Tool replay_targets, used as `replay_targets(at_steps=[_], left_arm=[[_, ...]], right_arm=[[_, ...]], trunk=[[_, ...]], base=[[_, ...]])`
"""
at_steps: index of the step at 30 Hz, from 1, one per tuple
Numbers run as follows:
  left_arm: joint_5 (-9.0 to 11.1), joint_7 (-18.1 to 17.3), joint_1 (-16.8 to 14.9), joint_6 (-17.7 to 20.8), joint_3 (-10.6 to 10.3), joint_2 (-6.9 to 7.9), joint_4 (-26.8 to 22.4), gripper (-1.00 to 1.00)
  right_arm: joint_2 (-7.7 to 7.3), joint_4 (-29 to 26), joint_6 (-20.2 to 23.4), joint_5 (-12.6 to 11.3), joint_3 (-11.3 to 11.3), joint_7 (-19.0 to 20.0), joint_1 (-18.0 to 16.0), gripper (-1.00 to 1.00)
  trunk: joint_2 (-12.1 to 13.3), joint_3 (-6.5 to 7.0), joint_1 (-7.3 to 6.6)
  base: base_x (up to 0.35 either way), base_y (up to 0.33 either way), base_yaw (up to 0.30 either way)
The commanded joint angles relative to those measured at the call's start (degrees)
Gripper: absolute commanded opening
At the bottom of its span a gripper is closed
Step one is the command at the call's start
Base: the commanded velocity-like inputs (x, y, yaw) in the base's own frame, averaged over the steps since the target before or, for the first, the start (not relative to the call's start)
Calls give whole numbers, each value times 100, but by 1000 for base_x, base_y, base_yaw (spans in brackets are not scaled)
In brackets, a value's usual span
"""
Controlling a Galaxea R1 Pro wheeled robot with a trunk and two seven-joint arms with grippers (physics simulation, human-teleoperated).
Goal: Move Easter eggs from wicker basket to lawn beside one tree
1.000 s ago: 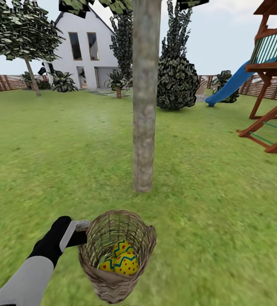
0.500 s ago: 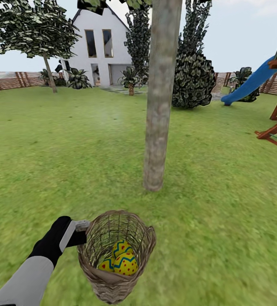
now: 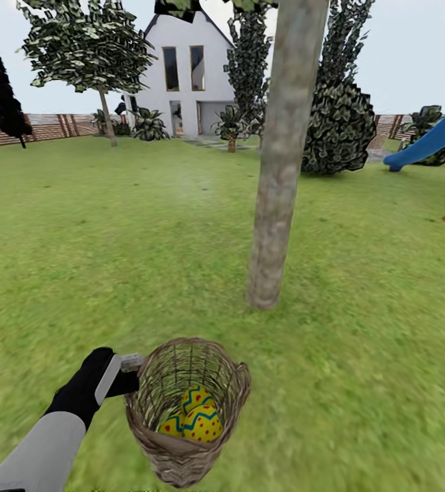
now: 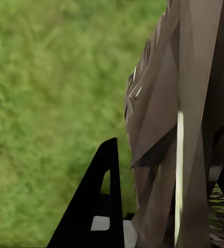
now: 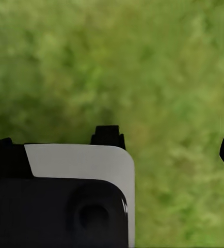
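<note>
Eggs (image 3: 193, 417) sit inside the wicker basket (image 3: 186, 410), low centre of frame, its rim clamped in the left hand (image 3: 128, 370). Against earlier frames, the view has swung left; the tree (image 3: 277, 184) now stands right of centre, near enough for unloading. Right hand's (image 5: 169, 142) fingers are spread apart over grass.

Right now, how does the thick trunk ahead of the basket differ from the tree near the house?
The thick trunk is close, broad and pale grey-beige, its crown cut off by the frame. The tree near the house is far, slim-trunked, with its full leafy crown in view. Both stand on the lawn.
</note>
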Motion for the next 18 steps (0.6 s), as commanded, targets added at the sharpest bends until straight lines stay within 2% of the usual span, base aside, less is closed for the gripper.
replay_targets(at_steps=[1,3,6,18], left_arm=[[109,46,-4,10,7,2,-6,-100],[114,39,-4,7,7,77,-6,-100],[116,38,-4,5,9,96,-6,-100],[116,38,-4,7,6,97,-6,-100]], right_arm=[[-3,18,-34,59,-50,13,-7,100],[-3,18,-34,59,-50,13,-7,100],[-3,18,-34,59,-50,13,-7,100],[-3,18,-34,59,-50,14,-7,100]], trunk=[[-3,-8,1],[-3,-15,1],[-3,-20,1],[-3,-20,1]], base=[[194,0,272],[301,0,272],[327,0,232],[329,0,8]])
